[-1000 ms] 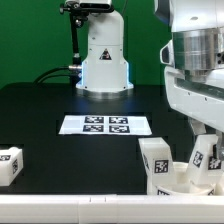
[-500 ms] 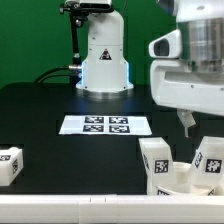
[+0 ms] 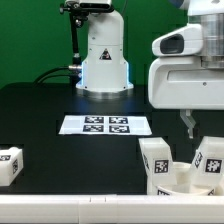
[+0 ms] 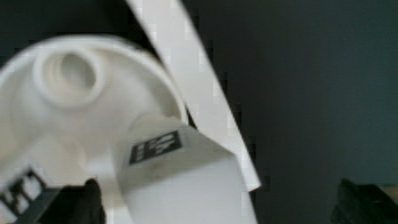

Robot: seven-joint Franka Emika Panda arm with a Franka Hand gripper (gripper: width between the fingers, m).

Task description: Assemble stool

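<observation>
while hand (image 4: pixel 217 203) gapes above stool (image 3: pixel 178 170) | marker board (image 3: pixel 106 124) near | leg (image 3: pixel 9 165) apart

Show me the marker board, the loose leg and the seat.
Marker board (image 3: pixel 105 125), exterior view, middle, among its tags.
Loose leg (image 3: pixel 9 166), exterior view, front face.
Seat (image 4: pixel 57 125), wrist view, flat face beside the hole.

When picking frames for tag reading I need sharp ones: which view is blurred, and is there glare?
Exterior view: reasonably sharp, evenly lit, no harsh glare, the marker board tags distinct on the dark table. Wrist view: out of focus, the seat washed to near-flat white, the tag near it smeared.
</observation>
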